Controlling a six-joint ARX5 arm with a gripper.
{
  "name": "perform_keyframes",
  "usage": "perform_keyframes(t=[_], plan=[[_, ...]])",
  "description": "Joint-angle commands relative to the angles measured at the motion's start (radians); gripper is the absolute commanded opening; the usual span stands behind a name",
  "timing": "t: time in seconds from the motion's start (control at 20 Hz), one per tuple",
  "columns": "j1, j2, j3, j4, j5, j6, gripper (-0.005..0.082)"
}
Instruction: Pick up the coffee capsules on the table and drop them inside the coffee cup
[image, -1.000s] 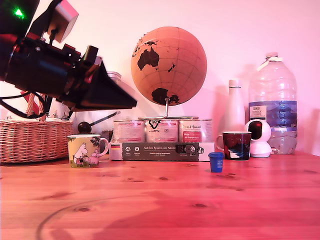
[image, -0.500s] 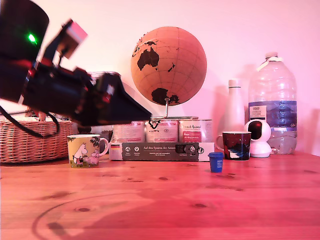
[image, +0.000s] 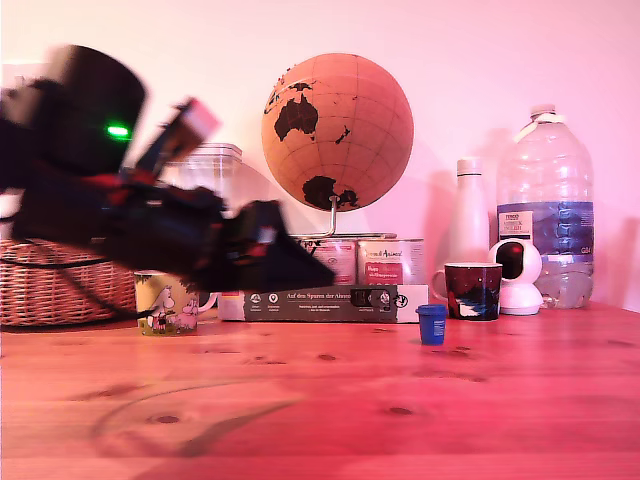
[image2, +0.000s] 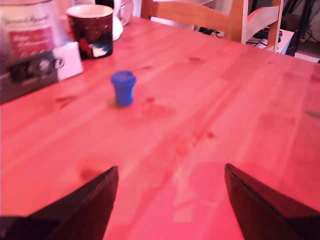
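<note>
A pink-lit wooden table (image: 420, 400) fills the scene, backed by a pale wall and a cluttered row: a wicker basket (image: 60, 285) at the exterior view's left, a cork-coloured globe (image: 338, 132) above a few tins (image: 385, 260), a flat dark box (image: 330, 302), a dark mug (image: 473, 290), a white bottle (image: 468, 212) and a big water jug (image: 546, 205). The blue capsule (image: 432, 324) stands upright on the bare wood, just in front of the box's right end and near the dark mug; the wrist view shows it (image2: 123, 87) standing well ahead of the gripper (image2: 170, 200), whose two dark fingers (image2: 85, 205) are spread wide apart with nothing between them. The yellow-green cup (image: 168, 303) sits at the exterior view's left beside the basket, half hidden by the blurred arm (image: 150, 225). No whitish capsule shows in either view (it may be out of sight or already in the cup). The capsule looks light, stiff and smooth, so it would likely tip or skid if nudged from one side; pinching its tapered wall just below the rim, from both sides at once, seems the safest hold. Against the picture half a second back, the arm has swung lower and further toward the exterior view's right, now covering much of the cup, while the capsule and everything else stand where they were.
</note>
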Motion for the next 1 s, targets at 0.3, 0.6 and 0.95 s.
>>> perform_keyframes(t=[0.3,0.6,0.95], plan=[[-0.026,0.138,0.116,0.009,-0.038,0.0,0.0617],[-0.034,0.183,0.227,-0.099,-0.054,-0.003,0.0617],[-0.041,0.211,0.365,-0.268,-0.064,-0.003,0.0617]])
